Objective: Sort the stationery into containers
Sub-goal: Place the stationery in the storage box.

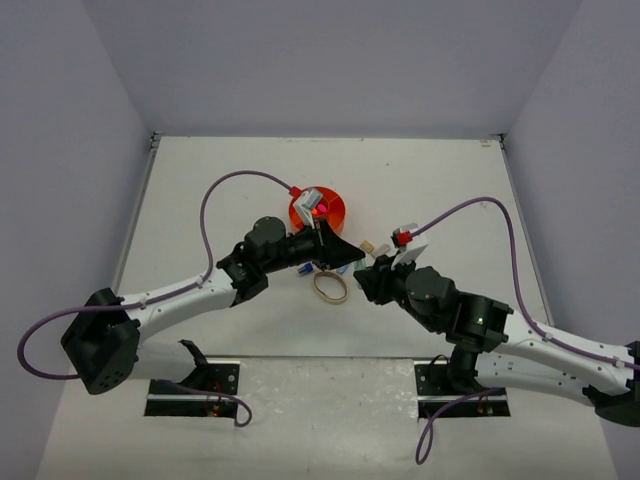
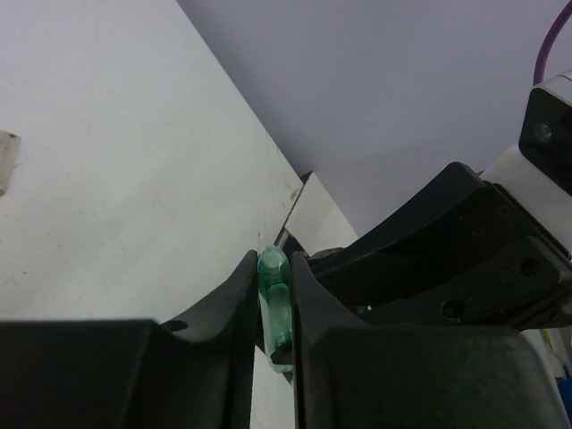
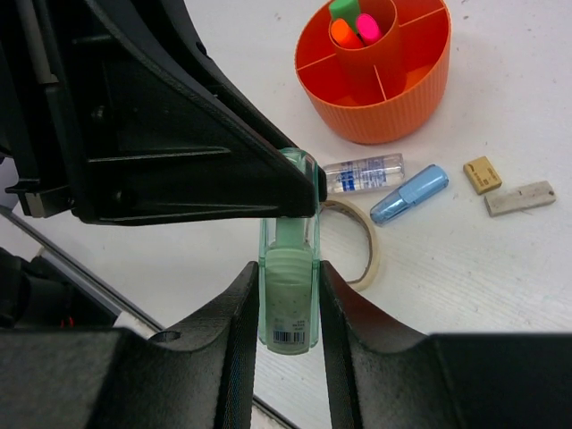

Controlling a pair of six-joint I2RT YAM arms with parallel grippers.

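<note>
1. Top view: the left gripper (image 1: 350, 256) and right gripper (image 1: 380, 268) meet tip to tip just in front of the orange organizer (image 1: 340, 205). What they hold is hidden here, probably by the fingers.
2. Left wrist view: the left jaws are closed on one end of a green mini marker (image 2: 274, 308).
3. Right wrist view: the right jaws clamp the same marker's barrel, held in the air near the organizer. With both grippers holding it, a pull before either lets go could twist it loose and drop it onto the roll of tape.

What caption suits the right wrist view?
Right gripper and left gripper both clamp a green mini marker near the orange organizer.
</note>
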